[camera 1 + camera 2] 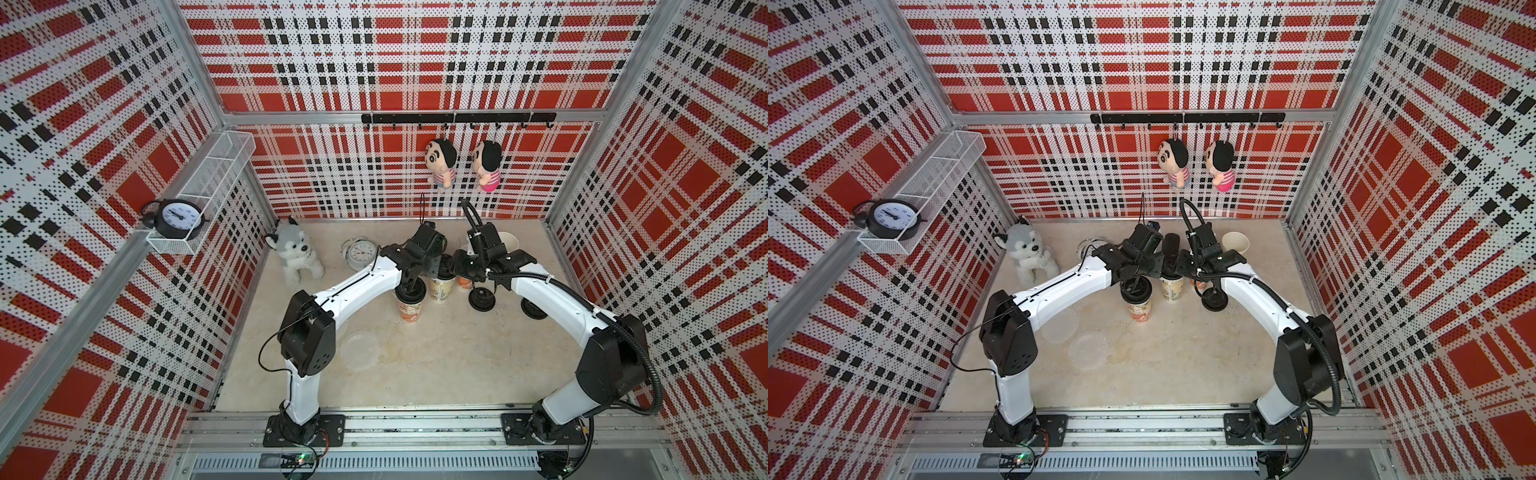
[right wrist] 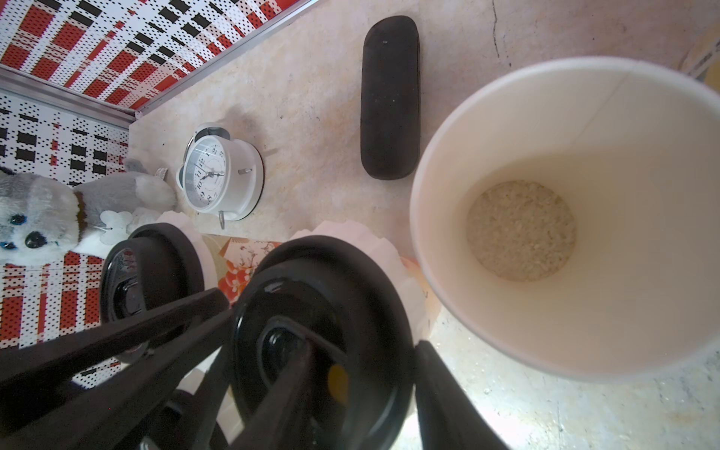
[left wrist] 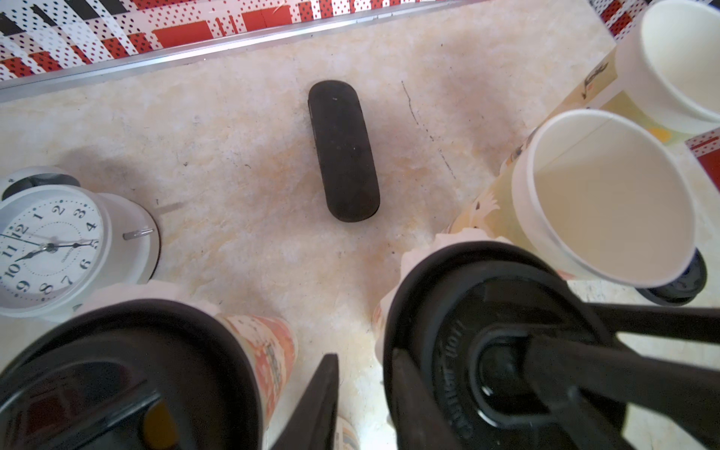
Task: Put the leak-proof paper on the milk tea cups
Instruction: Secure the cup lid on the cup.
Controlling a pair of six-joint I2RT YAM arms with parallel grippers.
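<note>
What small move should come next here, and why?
Probably lift the left gripper and right gripper off the lid they straddle. It looks seated on the middle cup, with paper showing under its rim. Two open cups lack paper, and loose sheets lie by the left arm.

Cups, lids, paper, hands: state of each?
Middle cup: paper on, black lid on.
Near cup: paper on, lid on.
Open cup: uncovered, grains at bottom.
Rear open cup: uncovered.
Loose paper: two sheets lying flat, unused.
Spare lids: two, off, lying loose.
Left hand: jaws apart, astride the middle lid's rim.
Right hand: jaws apart, one finger in that lid's centre, one outside its rim.
</note>
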